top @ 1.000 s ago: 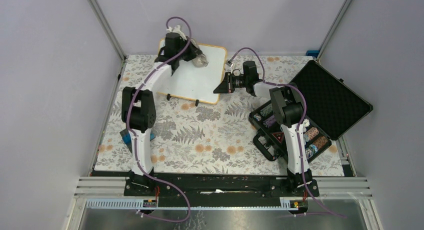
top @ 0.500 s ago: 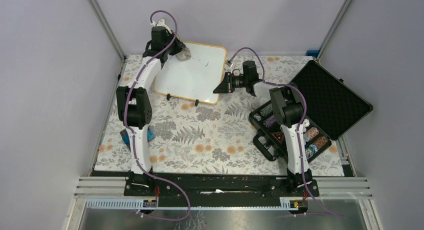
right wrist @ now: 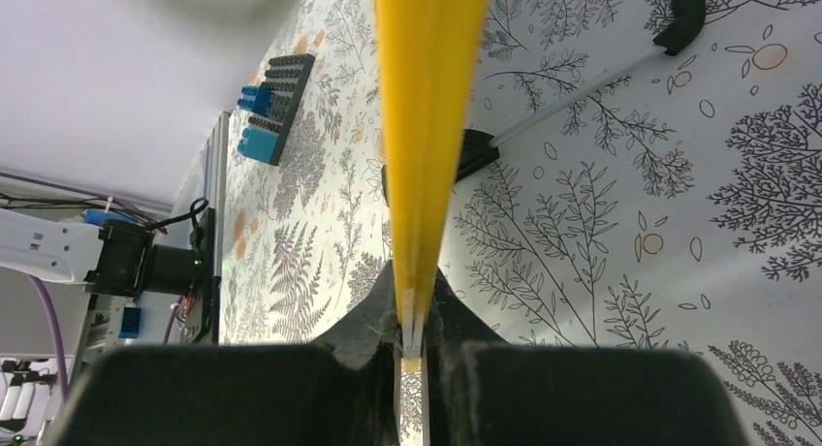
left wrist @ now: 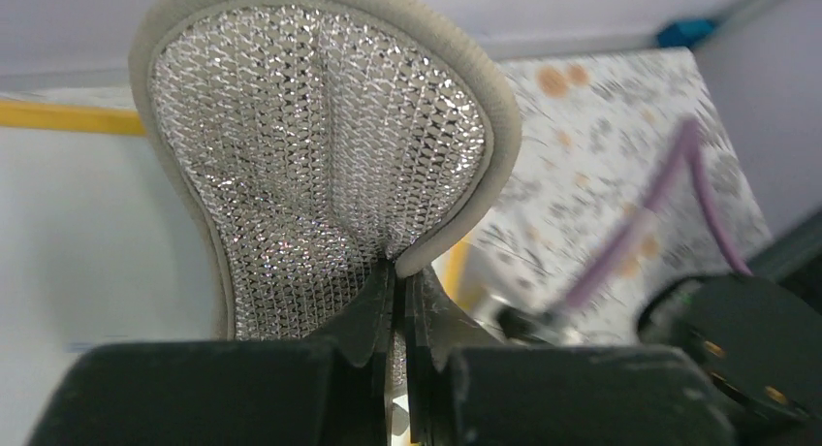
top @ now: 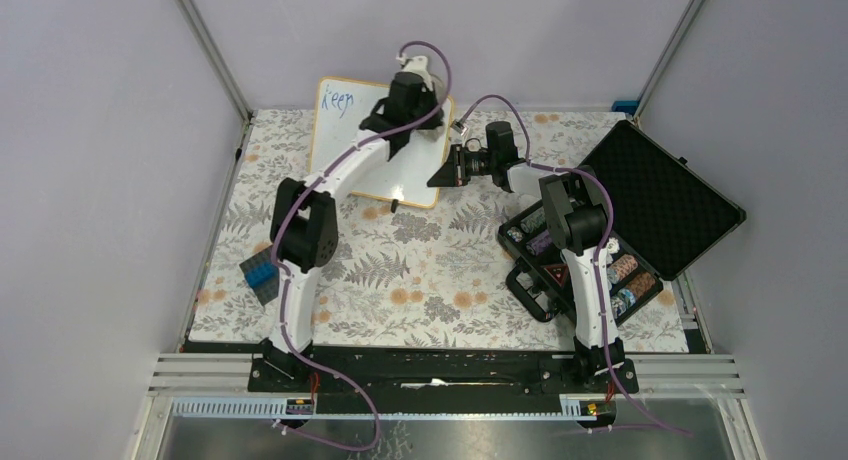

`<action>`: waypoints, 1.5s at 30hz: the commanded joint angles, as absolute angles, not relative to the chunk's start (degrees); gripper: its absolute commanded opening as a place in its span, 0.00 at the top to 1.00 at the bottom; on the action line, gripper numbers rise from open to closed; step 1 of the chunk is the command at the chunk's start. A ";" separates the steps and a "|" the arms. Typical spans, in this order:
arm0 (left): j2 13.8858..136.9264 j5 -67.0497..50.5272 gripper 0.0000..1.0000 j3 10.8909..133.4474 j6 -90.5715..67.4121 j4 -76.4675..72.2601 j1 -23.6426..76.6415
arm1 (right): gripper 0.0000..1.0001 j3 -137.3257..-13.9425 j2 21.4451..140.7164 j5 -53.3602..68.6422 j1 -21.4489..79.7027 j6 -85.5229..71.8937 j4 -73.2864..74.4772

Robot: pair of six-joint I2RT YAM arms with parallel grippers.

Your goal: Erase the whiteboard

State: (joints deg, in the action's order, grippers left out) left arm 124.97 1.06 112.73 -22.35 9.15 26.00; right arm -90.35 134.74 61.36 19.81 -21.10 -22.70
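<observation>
The whiteboard (top: 362,155) with an orange-yellow frame stands tilted at the back of the table, with blue handwriting (top: 337,102) at its upper left. My left gripper (top: 421,118) is over the board's far right part, shut on a silver mesh sponge with a grey rim (left wrist: 310,145). The jaws (left wrist: 399,276) pinch the sponge's lower edge, and the white board surface (left wrist: 78,233) lies beside it. My right gripper (top: 438,174) is shut on the board's right frame edge (right wrist: 424,126). The board's black feet (right wrist: 480,150) rest on the floral mat.
An open black foam-lined case (top: 660,195) with a tray of poker chips (top: 612,272) sits at the right. A blue and black brick block (top: 262,275) lies at the mat's left edge, also in the right wrist view (right wrist: 273,107). Frame posts stand at the back corners.
My left arm has swung with the sponge from the board's upper middle to its far right side, uncovering the blue handwriting. The right gripper has stayed clamped on the frame.
</observation>
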 commanded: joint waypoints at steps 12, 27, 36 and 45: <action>125.81 -2.16 1.00 105.71 -23.91 12.63 19.78 | 1.00 -90.00 131.13 68.12 22.99 -16.11 -21.17; 124.28 -5.05 1.00 104.67 -28.89 12.29 9.57 | 1.00 -90.44 131.49 68.14 23.08 -16.24 -21.01; 123.28 -0.77 1.00 102.96 -23.80 12.66 22.48 | 1.00 -90.26 131.53 67.98 23.01 -16.13 -21.00; 120.77 -1.40 1.00 97.03 -24.86 9.83 28.21 | 1.00 -90.25 131.37 68.03 23.03 -16.01 -21.00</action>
